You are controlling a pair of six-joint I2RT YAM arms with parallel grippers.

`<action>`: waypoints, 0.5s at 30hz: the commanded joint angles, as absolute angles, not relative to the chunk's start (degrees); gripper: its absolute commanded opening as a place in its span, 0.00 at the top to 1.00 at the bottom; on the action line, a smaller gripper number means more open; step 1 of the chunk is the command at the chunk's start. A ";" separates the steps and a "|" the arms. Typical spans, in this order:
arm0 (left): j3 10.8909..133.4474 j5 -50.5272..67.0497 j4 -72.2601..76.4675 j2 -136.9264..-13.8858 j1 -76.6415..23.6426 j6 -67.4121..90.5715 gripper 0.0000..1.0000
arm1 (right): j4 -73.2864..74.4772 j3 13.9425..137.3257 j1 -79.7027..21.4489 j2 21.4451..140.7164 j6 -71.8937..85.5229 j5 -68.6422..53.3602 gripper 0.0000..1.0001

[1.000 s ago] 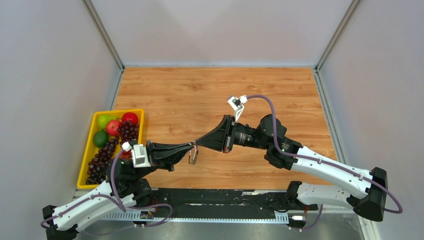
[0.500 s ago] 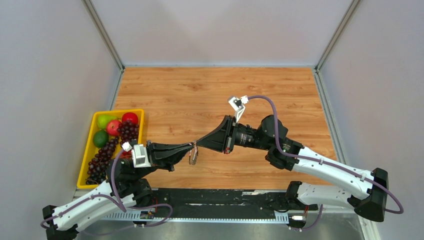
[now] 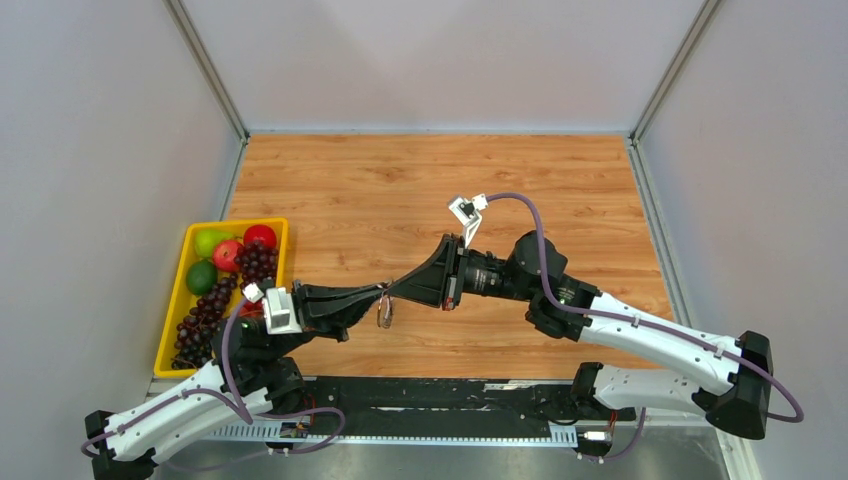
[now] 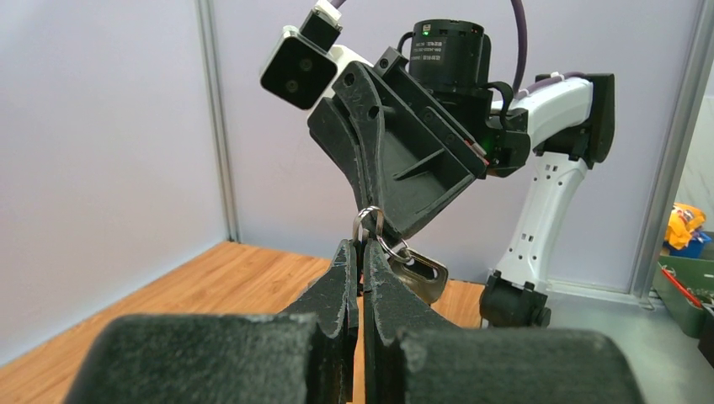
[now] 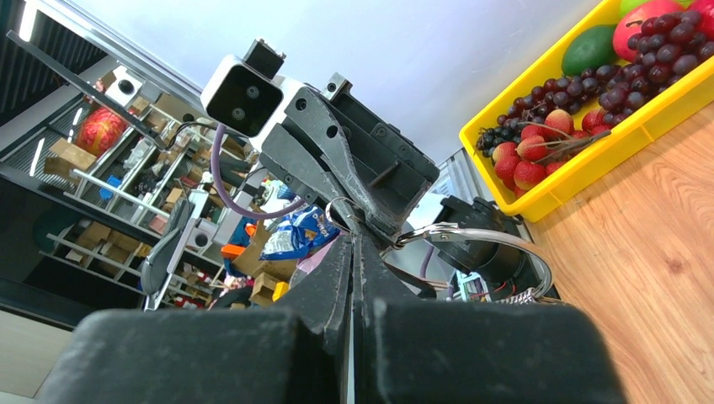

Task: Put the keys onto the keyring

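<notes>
My left gripper [image 3: 381, 292] and right gripper [image 3: 393, 289] meet tip to tip above the table's front middle. Both are shut on the thin silver keyring [image 4: 368, 220], which stands edge-on between the left fingertips [image 4: 345, 252] in the left wrist view, with the right gripper [image 4: 371, 212] pinching it from above. A smaller ring and a silver key [image 4: 419, 274] hang from it. In the top view the hanging keys [image 3: 384, 316] dangle just below the tips. In the right wrist view my right gripper [image 5: 354, 238] is shut and a wire ring [image 5: 514, 244] loops out beside it. No black-headed key shows.
A yellow tray [image 3: 171, 315] with grapes, green fruit and a red apple stands at the table's left edge, close to the left arm; it also shows in the right wrist view [image 5: 589, 164]. Grey walls enclose the wooden table [image 3: 420, 190] on three sides.
The right arm has edged a little to the left, toward the left gripper, and its wrist has turned slightly. The hanging keys swung slightly left. Both grippers stay shut.
</notes>
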State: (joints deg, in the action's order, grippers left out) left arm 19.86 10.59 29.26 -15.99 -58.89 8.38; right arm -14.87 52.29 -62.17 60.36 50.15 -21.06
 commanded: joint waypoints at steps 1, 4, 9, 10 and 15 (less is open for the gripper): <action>19.65 11.08 31.67 -15.60 -59.06 7.21 1.00 | -17.10 53.66 -62.60 60.86 51.27 -20.66 1.00; 19.60 11.29 31.66 -15.70 -59.06 7.27 1.00 | -17.18 53.85 -62.60 60.92 51.22 -20.37 1.00; 19.45 11.25 31.48 -15.02 -59.07 7.29 1.00 | -16.91 53.47 -62.58 59.79 50.85 -19.21 1.00; 19.36 11.25 31.51 -14.85 -59.06 7.29 1.00 | -16.79 53.17 -62.59 59.55 50.83 -18.90 1.00; 18.84 11.97 32.43 -14.26 -59.06 7.38 1.00 | -16.78 52.65 -62.65 58.91 51.42 -18.29 1.00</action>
